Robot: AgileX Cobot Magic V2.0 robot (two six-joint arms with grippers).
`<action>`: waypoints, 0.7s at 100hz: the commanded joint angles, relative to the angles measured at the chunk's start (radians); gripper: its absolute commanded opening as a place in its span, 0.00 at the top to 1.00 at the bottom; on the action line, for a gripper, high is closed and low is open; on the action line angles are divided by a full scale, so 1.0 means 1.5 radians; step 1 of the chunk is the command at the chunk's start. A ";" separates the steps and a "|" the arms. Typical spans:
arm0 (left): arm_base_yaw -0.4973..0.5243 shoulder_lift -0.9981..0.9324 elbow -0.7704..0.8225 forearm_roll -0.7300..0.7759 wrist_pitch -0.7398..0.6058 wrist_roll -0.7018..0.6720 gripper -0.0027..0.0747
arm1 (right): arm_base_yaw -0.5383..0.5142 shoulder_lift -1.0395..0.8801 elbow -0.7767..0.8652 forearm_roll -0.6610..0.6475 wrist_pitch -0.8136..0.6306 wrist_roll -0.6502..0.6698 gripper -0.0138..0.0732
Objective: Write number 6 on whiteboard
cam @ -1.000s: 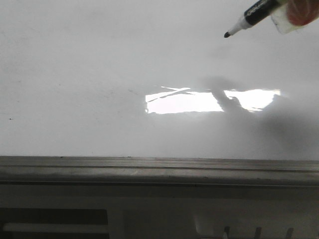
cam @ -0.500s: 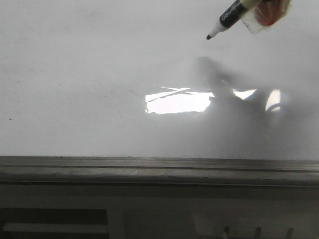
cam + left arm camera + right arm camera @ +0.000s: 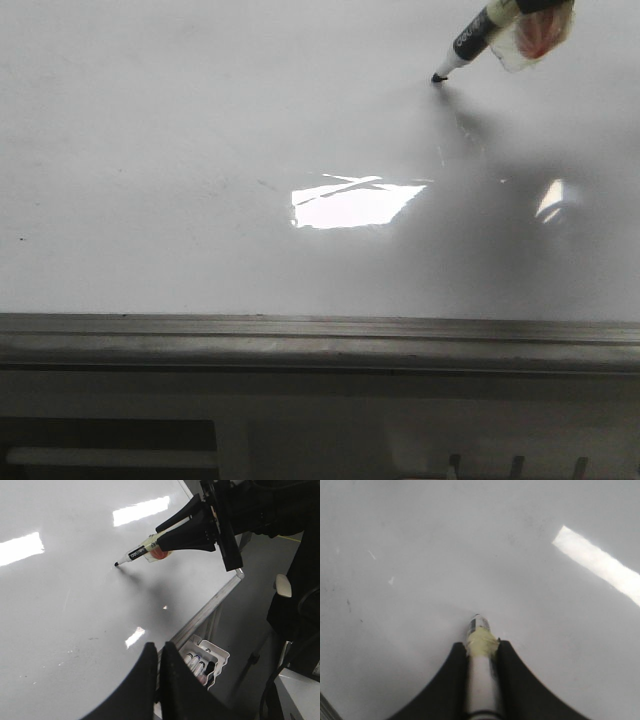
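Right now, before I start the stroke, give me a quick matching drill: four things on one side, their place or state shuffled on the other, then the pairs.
Things:
1. marker
2. left claw
3. whiteboard
4. marker tray

States:
A. shut, holding nothing
B. glossy white, no 6 drawn yet
C. gripped by the right claw, tip at the board
D. below the board's edge, pens inside

Pairs: 1-C, 2-A, 3-B, 4-D
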 commanded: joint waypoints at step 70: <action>0.001 0.003 -0.017 -0.011 -0.039 -0.007 0.99 | 0.126 0.022 -0.019 0.144 0.206 0.004 0.89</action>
